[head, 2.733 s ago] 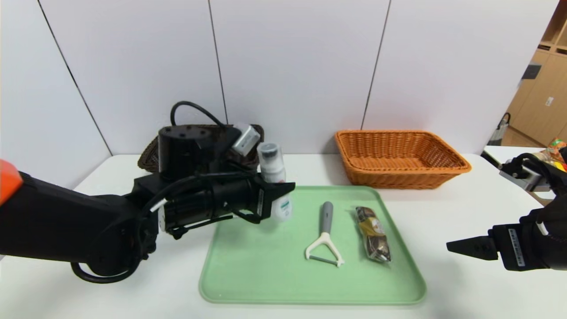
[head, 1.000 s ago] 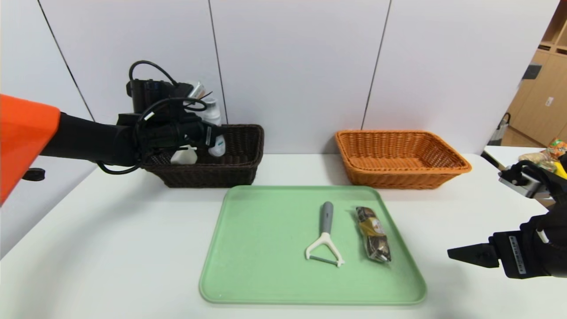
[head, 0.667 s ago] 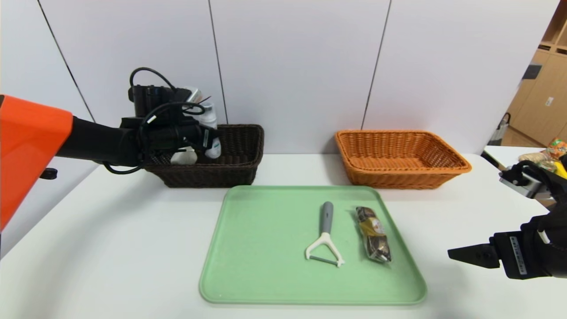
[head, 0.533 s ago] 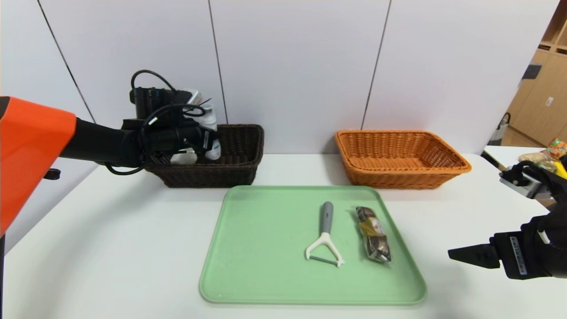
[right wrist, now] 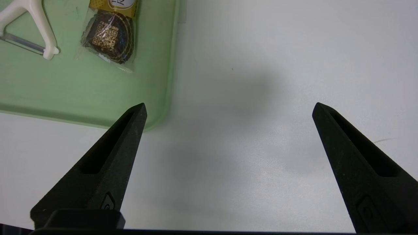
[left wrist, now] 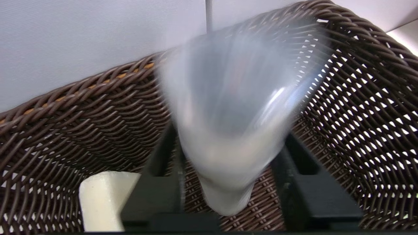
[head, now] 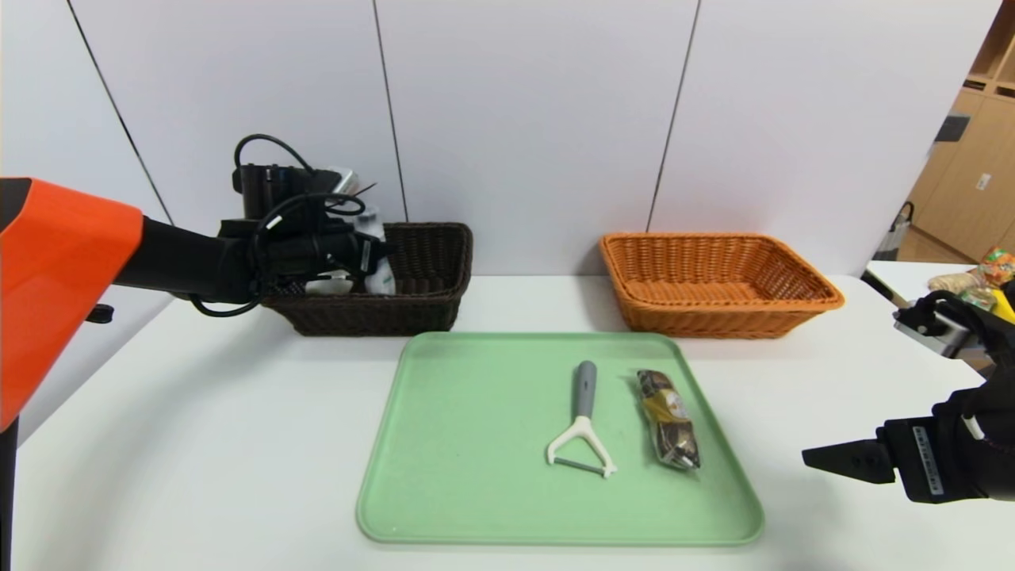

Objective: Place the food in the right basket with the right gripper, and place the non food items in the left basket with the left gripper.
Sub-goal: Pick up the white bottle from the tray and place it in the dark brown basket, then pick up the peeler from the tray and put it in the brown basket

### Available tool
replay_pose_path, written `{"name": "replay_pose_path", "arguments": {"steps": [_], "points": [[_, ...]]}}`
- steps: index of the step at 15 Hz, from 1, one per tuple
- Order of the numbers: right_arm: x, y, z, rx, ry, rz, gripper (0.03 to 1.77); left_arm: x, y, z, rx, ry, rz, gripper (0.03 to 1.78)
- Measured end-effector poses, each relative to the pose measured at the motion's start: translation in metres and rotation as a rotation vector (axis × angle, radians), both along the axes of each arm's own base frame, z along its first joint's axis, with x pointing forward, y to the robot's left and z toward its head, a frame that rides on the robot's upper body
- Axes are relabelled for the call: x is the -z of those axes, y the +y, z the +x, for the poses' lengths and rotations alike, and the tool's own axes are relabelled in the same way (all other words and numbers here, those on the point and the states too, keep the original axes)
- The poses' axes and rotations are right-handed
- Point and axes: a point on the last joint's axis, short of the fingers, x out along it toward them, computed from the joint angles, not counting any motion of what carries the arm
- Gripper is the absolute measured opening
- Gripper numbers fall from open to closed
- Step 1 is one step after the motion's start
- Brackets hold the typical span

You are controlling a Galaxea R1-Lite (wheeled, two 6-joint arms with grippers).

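With my left gripper (head: 382, 248) over the dark wicker basket (head: 381, 313), the relation that counts is bottle to fingers. The pale plastic bottle (left wrist: 228, 160) lies between the two fingers (left wrist: 307, 182), its lower end toward the basket floor, long axis roughly upright with a lean and crossing my line of reach from the left. Fingers partly spread; bottle blurred against a crisp weave, so I judge it loose and dropping. Whether a side still brushes it, cannot tell. A cream-coloured item (left wrist: 104, 202) sits beside it in the basket.

Next, as I judge it: let the bottle settle, open a little more, lift straight back along its length so that neither finger tips it.

Right gripper (right wrist: 230, 103) idle over the tabletop (right wrist: 235, 195) by the tray's (head: 559, 542) right edge, fingers wide, nothing between; it is far from this basket.
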Motion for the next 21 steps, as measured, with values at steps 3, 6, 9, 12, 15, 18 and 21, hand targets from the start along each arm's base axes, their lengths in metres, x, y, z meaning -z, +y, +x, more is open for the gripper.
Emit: {"name": "replay_pose_path", "arguments": {"steps": [3, 6, 9, 12, 15, 18, 21], "points": [[0.0, 0.0, 0.0, -0.001, 0.001, 0.0, 1.75, 0.001, 0.0, 0.0, -0.002, -0.001, -0.001, 1.14], [0.0, 0.0, 0.0, -0.002, 0.002, 0.001, 1.75, -0.001, 0.001, -0.001, -0.018, 0.0, 0.001, 1.32], [0.0, 0.0, 0.0, -0.002, 0.0, 0.002, 1.75, -0.012, 0.003, -0.007, -0.036, -0.023, 0.001, 1.44], [-0.001, 0.0, 0.0, -0.001, -0.004, 0.004, 1.75, -0.028, 0.009, -0.017, -0.049, -0.052, 0.001, 1.53], [-0.002, 0.0, 0.0, 0.0, -0.009, 0.006, 1.75, -0.044, 0.017, -0.032, -0.065, -0.074, 0.002, 1.58], [-0.004, -0.001, -0.002, 0.002, -0.018, 0.01, 1.75, -0.058, 0.027, -0.052, -0.086, -0.091, 0.002, 1.62], [-0.005, -0.001, -0.003, 0.003, -0.024, 0.011, 1.75, -0.076, 0.032, -0.076, -0.098, -0.082, 0.001, 1.65]]}}
